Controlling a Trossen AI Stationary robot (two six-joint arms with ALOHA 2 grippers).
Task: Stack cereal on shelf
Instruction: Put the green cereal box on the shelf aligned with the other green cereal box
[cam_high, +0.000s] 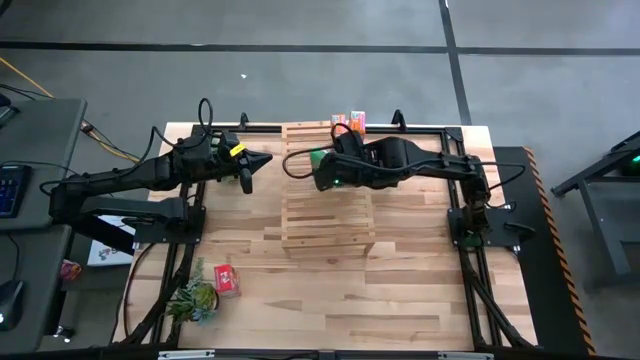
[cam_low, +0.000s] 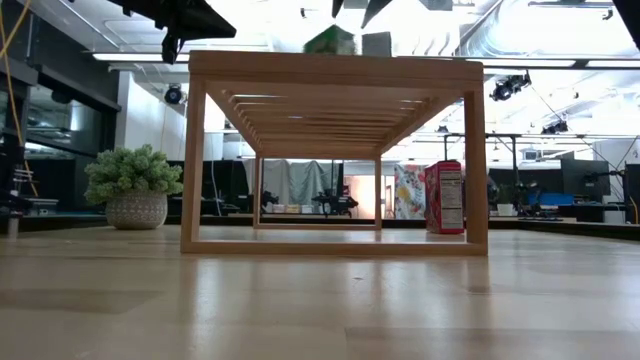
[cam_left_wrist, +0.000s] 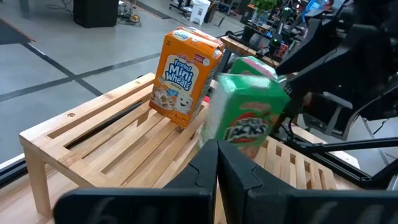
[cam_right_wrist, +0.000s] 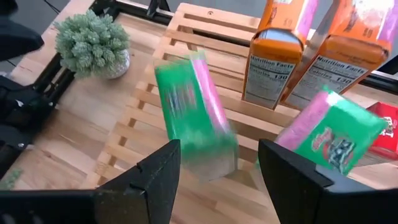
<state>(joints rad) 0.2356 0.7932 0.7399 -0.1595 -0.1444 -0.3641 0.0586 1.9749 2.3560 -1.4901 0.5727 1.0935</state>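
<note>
The light-wood slatted shelf (cam_high: 328, 200) stands mid-table. Two orange cereal boxes (cam_right_wrist: 277, 50) (cam_right_wrist: 348, 46) stand upright on its far end. My right gripper (cam_right_wrist: 217, 180) is open above the shelf. A green box (cam_right_wrist: 196, 118) shows blurred and tilted just beyond its fingers. A second green box (cam_right_wrist: 329, 134) leans on the slats beside it. My left gripper (cam_left_wrist: 217, 168) is shut and empty, level at the shelf's left side, pointing at the green box (cam_left_wrist: 249, 112). A red box (cam_high: 227, 280) lies on the table at near left. My right gripper stands open from above around the tilted green box's lower end (cam_right_wrist: 214, 165). I cannot tell whether either finger touches it.
A potted plant (cam_high: 195, 298) sits by the red box at near left. Another potted plant (cam_right_wrist: 93, 43) stands on the table left of the shelf. Another red box (cam_right_wrist: 382, 127) stands near the orange boxes. The shelf's near half (cam_high: 330, 225) is bare slats.
</note>
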